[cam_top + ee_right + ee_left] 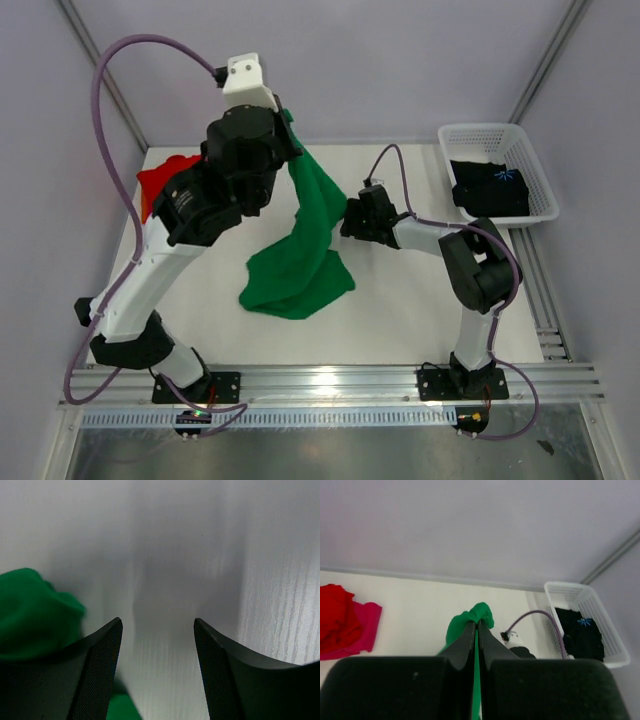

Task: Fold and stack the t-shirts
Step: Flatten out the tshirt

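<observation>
One green t-shirt (300,265), one red (337,620), one magenta (367,622), one black (490,188); one basket (537,170).

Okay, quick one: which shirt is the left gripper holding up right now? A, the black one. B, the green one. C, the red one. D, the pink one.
B: the left gripper is pinched shut on the green t-shirt, which hangs from it with its lower end bunched on the table.

A plain bright green t-shirt (300,255), a red t-shirt (337,615), a magenta-pink t-shirt (367,624) and a black t-shirt (582,639) with a small blue print (584,621), a white lattice basket (500,132), an off-white bench (400,310), black-and-white arms (140,290), purple cables (532,612).
</observation>
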Available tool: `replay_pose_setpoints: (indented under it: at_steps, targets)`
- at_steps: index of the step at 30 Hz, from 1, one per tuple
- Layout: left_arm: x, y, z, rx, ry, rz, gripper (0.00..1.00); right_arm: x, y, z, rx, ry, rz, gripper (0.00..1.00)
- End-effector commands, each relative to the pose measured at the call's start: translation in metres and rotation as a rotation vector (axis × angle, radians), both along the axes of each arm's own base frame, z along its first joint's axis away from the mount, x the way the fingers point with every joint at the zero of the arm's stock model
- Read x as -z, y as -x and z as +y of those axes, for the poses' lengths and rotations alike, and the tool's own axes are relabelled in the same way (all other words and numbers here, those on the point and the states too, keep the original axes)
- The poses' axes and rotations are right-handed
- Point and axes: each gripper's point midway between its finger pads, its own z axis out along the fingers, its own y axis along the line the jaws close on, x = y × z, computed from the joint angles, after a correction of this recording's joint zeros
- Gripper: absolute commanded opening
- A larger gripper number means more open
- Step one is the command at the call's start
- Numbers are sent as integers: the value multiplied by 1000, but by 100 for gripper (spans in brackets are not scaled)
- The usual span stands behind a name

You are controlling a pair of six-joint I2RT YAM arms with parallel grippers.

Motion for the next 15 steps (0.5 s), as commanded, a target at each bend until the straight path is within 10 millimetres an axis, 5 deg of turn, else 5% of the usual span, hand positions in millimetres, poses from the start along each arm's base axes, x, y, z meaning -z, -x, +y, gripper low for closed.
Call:
replay_pose_setpoints:
  at_steps: [1,3,6,7,8,11,15]
  targets:
    - [-43,4,68,-269,72,-139,0,44,41,-15,15,71,174,64]
    - [-37,12,116,-527,0,-131,0,44,40,-14,14,65,174,64]
    - [-28,23,158,-795,-254,-51,0,42,38,-12,11,61,173,64]
    - [-7,20,163,-798,-628,69,0,42,37,-11,9,60,173,64]
    - [-10,16,182,-883,-473,62,0,40,35,-10,7,59,169,64]
    - [34,9,207,-957,-624,237,0,39,32,-8,-1,63,174,64]
    - [92,-4,214,-941,-785,389,0,33,30,-10,-11,81,156,64]
